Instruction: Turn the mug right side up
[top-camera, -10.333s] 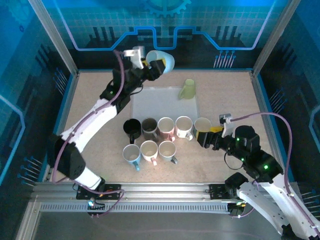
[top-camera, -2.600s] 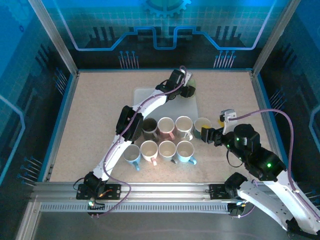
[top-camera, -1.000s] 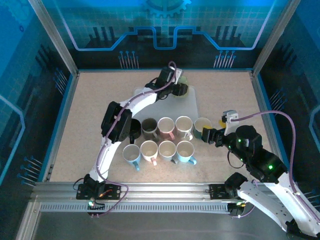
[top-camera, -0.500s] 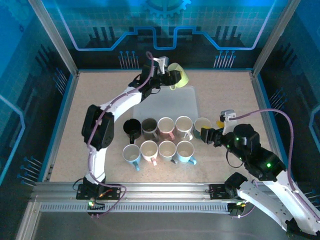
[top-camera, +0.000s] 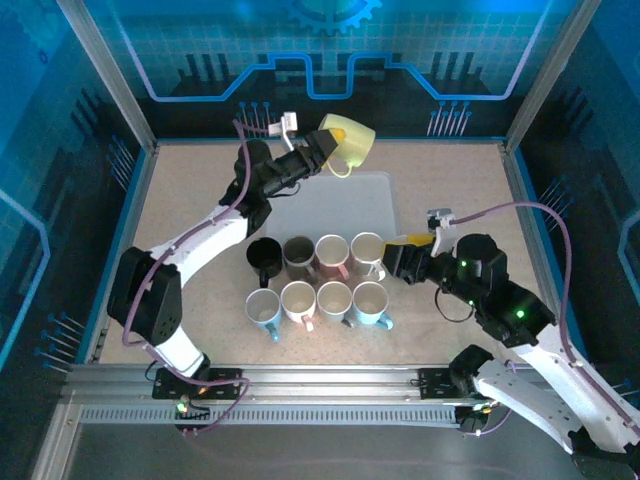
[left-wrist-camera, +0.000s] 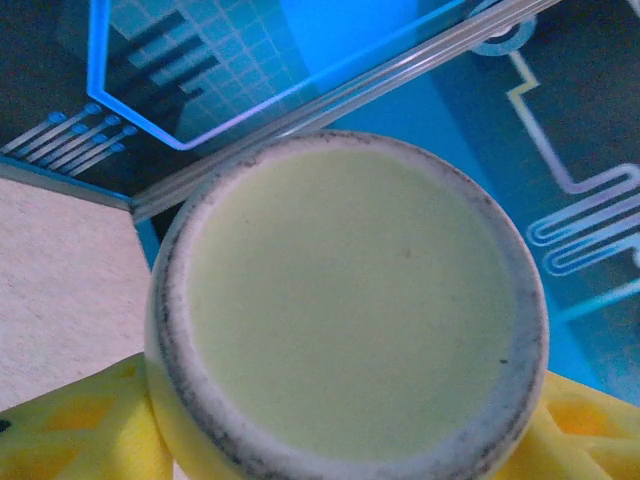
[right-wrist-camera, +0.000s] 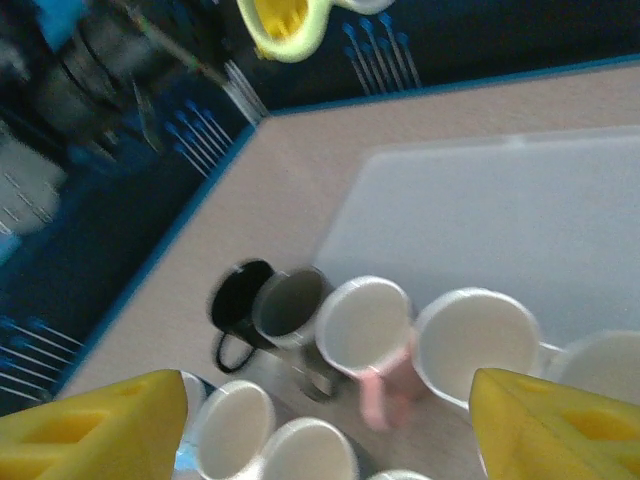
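Observation:
The yellow-green mug (top-camera: 349, 144) hangs in the air near the back wall, tilted, with my left gripper (top-camera: 326, 152) shut on it. In the left wrist view its round base (left-wrist-camera: 345, 310) faces the camera, and a yellow finger (left-wrist-camera: 70, 432) presses each side of it. In the right wrist view the mug (right-wrist-camera: 285, 24) shows its handle, high up. My right gripper (top-camera: 397, 262) hovers open at the right end of the mug rows, with nothing between its fingers (right-wrist-camera: 100, 420).
Two rows of upright mugs stand mid-table: black (top-camera: 264, 257), grey (top-camera: 299, 254), pink (top-camera: 332, 254), white (top-camera: 367, 252), and several more in front (top-camera: 298, 300). A pale mat (top-camera: 340, 205) lies behind them. Frame posts and blue walls enclose the table.
My left arm lifted the yellow-green mug off the mat and swung it up and back. My right gripper shifted left toward the mug rows, staying open.

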